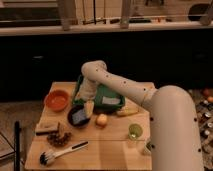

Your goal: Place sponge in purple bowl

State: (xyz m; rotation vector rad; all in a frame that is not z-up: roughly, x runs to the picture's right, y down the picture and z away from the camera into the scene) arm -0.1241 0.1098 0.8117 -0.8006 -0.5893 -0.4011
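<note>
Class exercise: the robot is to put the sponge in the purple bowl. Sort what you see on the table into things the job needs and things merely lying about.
Needed for the job:
- sponge, lying in the bowl
- purple bowl
- claw, at the bowl's right rim

Lying about:
- orange bowl
- green tray
- dish brush
- green cup
- round yellow fruit
</note>
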